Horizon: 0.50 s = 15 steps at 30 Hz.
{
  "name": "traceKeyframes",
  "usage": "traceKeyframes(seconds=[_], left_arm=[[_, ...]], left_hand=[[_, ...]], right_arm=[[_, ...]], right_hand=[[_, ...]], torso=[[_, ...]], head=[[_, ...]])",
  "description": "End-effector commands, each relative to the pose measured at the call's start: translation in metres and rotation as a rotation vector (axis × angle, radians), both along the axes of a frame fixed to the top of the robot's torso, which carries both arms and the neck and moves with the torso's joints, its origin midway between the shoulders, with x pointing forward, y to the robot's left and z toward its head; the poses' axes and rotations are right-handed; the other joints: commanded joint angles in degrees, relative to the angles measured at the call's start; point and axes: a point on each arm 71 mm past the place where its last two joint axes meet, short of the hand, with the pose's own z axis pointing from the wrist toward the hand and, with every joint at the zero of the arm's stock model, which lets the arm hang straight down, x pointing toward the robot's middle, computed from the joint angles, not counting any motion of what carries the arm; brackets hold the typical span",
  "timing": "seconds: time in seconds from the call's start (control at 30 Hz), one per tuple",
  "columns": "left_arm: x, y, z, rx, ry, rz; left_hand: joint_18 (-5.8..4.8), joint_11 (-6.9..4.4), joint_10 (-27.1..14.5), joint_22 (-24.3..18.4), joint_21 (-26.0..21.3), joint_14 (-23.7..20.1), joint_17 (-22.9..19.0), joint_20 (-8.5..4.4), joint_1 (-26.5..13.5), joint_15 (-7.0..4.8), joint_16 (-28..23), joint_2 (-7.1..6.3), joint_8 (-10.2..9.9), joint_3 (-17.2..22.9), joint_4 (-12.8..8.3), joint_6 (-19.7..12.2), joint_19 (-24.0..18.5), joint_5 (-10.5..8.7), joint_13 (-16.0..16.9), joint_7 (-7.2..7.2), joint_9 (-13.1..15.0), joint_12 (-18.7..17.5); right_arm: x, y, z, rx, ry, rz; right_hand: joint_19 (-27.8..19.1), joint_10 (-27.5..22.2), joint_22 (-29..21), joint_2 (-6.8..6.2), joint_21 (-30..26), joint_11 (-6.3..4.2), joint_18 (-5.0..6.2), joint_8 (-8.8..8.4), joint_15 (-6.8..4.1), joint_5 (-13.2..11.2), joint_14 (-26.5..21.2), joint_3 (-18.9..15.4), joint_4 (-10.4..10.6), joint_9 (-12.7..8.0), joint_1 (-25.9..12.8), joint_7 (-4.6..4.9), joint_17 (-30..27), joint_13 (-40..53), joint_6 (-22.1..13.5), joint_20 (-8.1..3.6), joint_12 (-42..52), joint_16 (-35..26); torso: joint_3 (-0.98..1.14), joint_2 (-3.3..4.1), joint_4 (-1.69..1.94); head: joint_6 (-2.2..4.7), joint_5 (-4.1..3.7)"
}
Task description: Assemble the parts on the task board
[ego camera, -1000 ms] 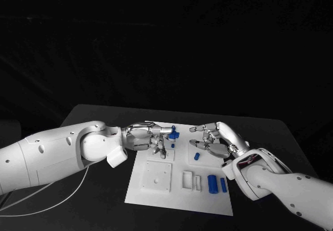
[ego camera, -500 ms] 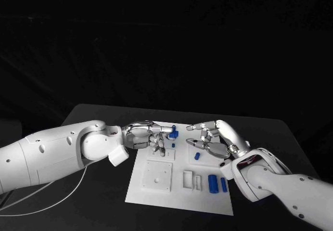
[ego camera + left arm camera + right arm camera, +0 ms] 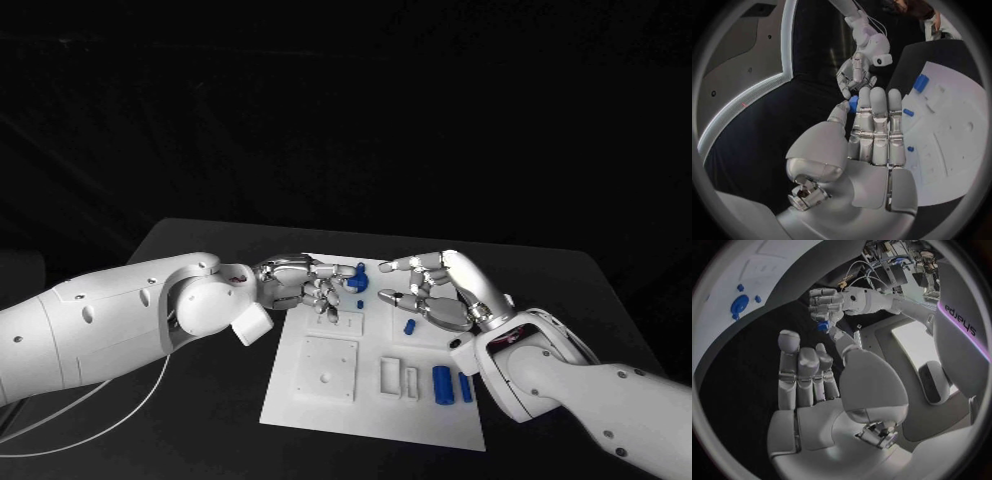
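Our left hand has lowered and our right hand has risen slightly over the far part of the board since a second ago, the blue piece moving with the left one.

From the head camera, we are holding our left hand (image 3: 306,287) over the task board (image 3: 368,410), pinching a small blue part (image 3: 358,281) at its fingertips. Our right hand (image 3: 440,290) is hovering just right of it, fingers curled and apart, holding nothing. Other blue parts (image 3: 450,384) are lying at the board's near right.

From the left wrist, we are seeing the blue part (image 3: 853,103) pressed between thumb and fingers (image 3: 878,120).

From the right wrist, our right hand (image 3: 826,390) is showing loosely spread, empty fingers, with the left hand (image 3: 826,305) beyond gripping the part (image 3: 822,326).
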Motion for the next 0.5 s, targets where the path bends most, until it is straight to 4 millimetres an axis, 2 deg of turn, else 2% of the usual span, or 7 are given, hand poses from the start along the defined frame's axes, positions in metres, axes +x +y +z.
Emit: traceKeyframes(seconds=[0.03,0.1,0.13,0.2,0.23,0.33,0.5], left_arm=[[0.002,0.0013,-0.0024,0.056,-0.005,0.035],[0.0019,0.001,-0.0025,0.059,-0.005,0.034],[0.0019,0.0007,-0.0027,0.059,-0.004,0.032],[0.0018,0.0005,-0.0027,0.059,-0.003,0.03],[0.0017,0.0002,-0.0027,0.057,-0.003,0.027],[0.0011,-0.0011,-0.0023,0.047,0.001,0.017],[0.0003,-0.0028,-0.0017,0.028,0.008,0.006]], left_hand=[[-0.86,-0.26,0.5,0.0,0.3,0.0,0.0,-0.3,-0.6,-0.26,0.2,0.11,0.1,5.1,-4.8,3.8,-0.2,-0.06,0.0,-3.49,0.0,0.4],[-0.86,-0.26,0.5,0.0,0.3,0.0,0.0,-0.3,-0.6,-0.26,0.2,0.11,0.1,5.1,-4.8,3.8,-0.2,-0.06,0.0,-3.49,0.0,0.4],[-0.86,-0.26,0.5,0.0,0.3,0.0,0.0,-0.3,-0.6,-0.26,0.2,0.11,0.1,5.1,-4.8,3.8,-0.2,-0.06,0.0,-3.49,0.0,0.4],[-0.86,-0.26,0.5,0.0,0.3,0.0,0.0,-0.3,-0.6,-0.26,0.2,0.11,0.1,5.1,-4.8,3.8,-0.2,-0.06,0.0,-3.49,0.0,0.4],[-0.86,-0.3,0.5,0.1,0.5,0.0,0.0,-0.32,-0.7,-0.27,0.2,-0.02,0.1,5.3,-4.8,3.9,-0.1,-0.05,0.1,-3.49,0.3,0.4],[-0.86,-0.3,0.5,0.1,0.5,0.0,0.0,-0.32,-0.7,-0.27,0.2,-0.02,0.1,5.3,-4.8,3.9,-0.1,-0.05,0.1,-3.49,0.3,0.4],[-0.86,-0.3,0.5,0.1,0.5,0.0,0.0,-0.32,-0.7,-0.27,0.2,-0.02,0.1,5.3,-4.8,3.9,-0.1,-0.05,0.1,-3.49,0.3,0.4]], right_arm=[[-0.0017,0.0045,0.0005,-0.003,-0.006,0.026],[-0.0012,0.0056,0.0009,-0.001,-0.012,0.022],[-0.0007,0.0065,0.0011,-0.007,-0.022,0.02],[-0.0001,0.007,0.001,-0.017,-0.034,0.018],[0.0004,0.0074,0.0008,-0.025,-0.045,0.016],[0.0018,0.0086,0.0001,-0.058,-0.081,0.008],[0.0033,0.0111,-0.0006,-0.098,-0.132,-0.008]], right_hand=[[2.5,0.1,0.6,0.56,0.0,-0.15,0.52,0.07,-0.13,-0.6,-0.1,-2.7,0.8,-0.1,0.1,-0.08,0.2,0.1,0.2,-0.04,0.1,0.1],[2.5,0.1,0.7,0.85,0.0,-0.11,0.54,0.05,-0.12,-1.1,-0.1,-3.7,1.0,-0.1,0.8,-0.09,0.1,0.1,0.1,-0.02,0.1,0.1],[2.5,0.0,0.6,1.23,-0.1,-0.14,0.55,0.04,-0.14,-2.3,-0.1,-3.3,0.4,-0.1,2.0,-0.07,0.1,0.0,0.2,-0.04,0.0,0.0],[2.5,-0.1,0.7,1.65,-0.2,-0.13,0.55,0.02,-0.2,-3.3,-0.2,-1.4,-1.0,-0.1,3.6,0.02,0.1,0.1,0.4,-0.09,0.0,-0.1],[2.4,-0.2,0.8,1.64,-0.2,-0.16,0.53,-0.03,-0.23,-4.5,-0.3,1.4,-2.4,-0.1,4.3,0.05,0.0,0.1,0.8,-0.13,-0.1,-0.2],[2.4,0.0,1.3,0.42,0.1,-0.3,0.52,0.01,-0.28,-4.9,-0.2,6.7,-4.2,-0.1,2.7,-0.12,0.1,0.3,1.7,-0.18,0.2,0.0],[2.5,0.4,1.9,0.08,0.8,-0.6,0.39,0.04,-0.49,-6.9,0.1,8.8,-4.5,-0.1,2.8,-0.54,0.5,0.6,3.5,-0.37,0.5,0.4]], torso=[[-0.08,0.0,0.06],[-0.05,0.01,0.01],[-0.04,-0.02,-0.03],[-0.04,-0.05,-0.04],[-0.06,-0.07,-0.05],[-0.16,-0.07,0.0],[-0.1,-0.01,-0.02]], head=[[0.25,0.07],[0.38,0.11],[0.48,0.15],[0.55,0.14],[0.61,0.08],[0.72,0.05],[0.86,0.12]])
